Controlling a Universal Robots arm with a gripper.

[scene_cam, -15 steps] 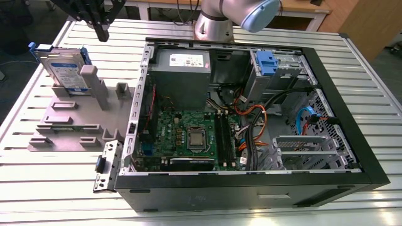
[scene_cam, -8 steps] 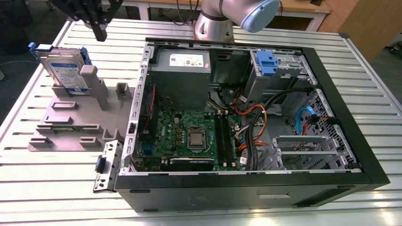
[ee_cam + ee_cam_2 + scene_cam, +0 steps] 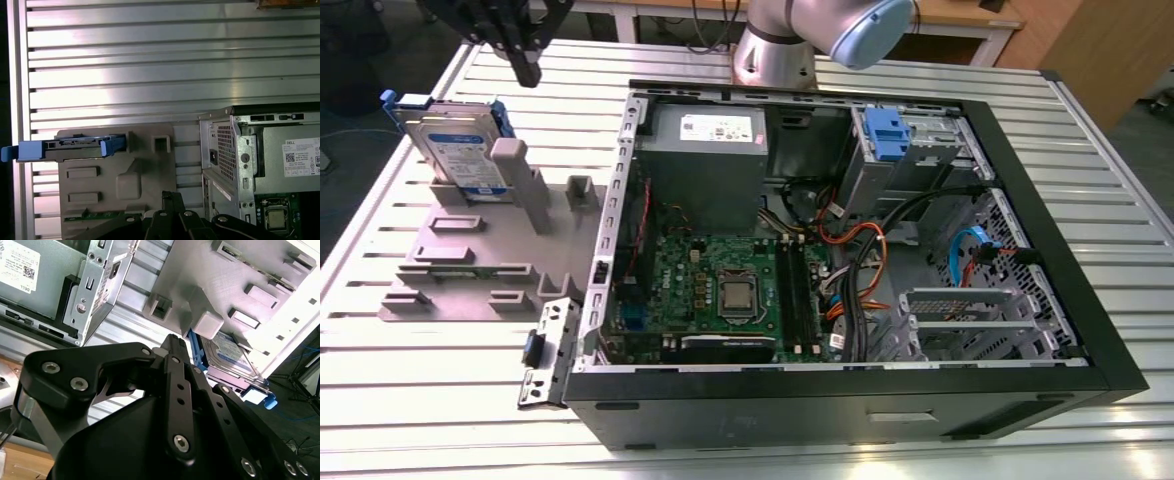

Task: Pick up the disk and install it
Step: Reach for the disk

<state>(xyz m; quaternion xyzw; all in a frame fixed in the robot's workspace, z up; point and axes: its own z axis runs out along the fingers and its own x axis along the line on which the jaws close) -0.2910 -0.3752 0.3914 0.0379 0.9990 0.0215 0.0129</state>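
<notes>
The disk [image 3: 454, 150] is a silver drive with a white-and-blue label in a blue carrier. It stands on edge in a slot at the far end of a grey holder [image 3: 467, 260], at the exterior view's left. In the first wrist view the disk [image 3: 75, 145] shows edge-on; in the second wrist view the disk [image 3: 230, 357] lies behind a grey post. My gripper [image 3: 526, 75] hangs in the air above and slightly beyond the disk, apart from it. Its fingers meet at the tip, shut on nothing, in both wrist views [image 3: 172, 340] [image 3: 170, 196].
An open black computer case [image 3: 1041, 250] lies beside the holder, with a motherboard [image 3: 720, 290], a grey power-supply box [image 3: 707, 150] and a lone blue bracket [image 3: 887, 135] in its drive bay. All rest on a ribbed metal table [image 3: 427, 400]. The arm's base [image 3: 781, 50] stands behind the case.
</notes>
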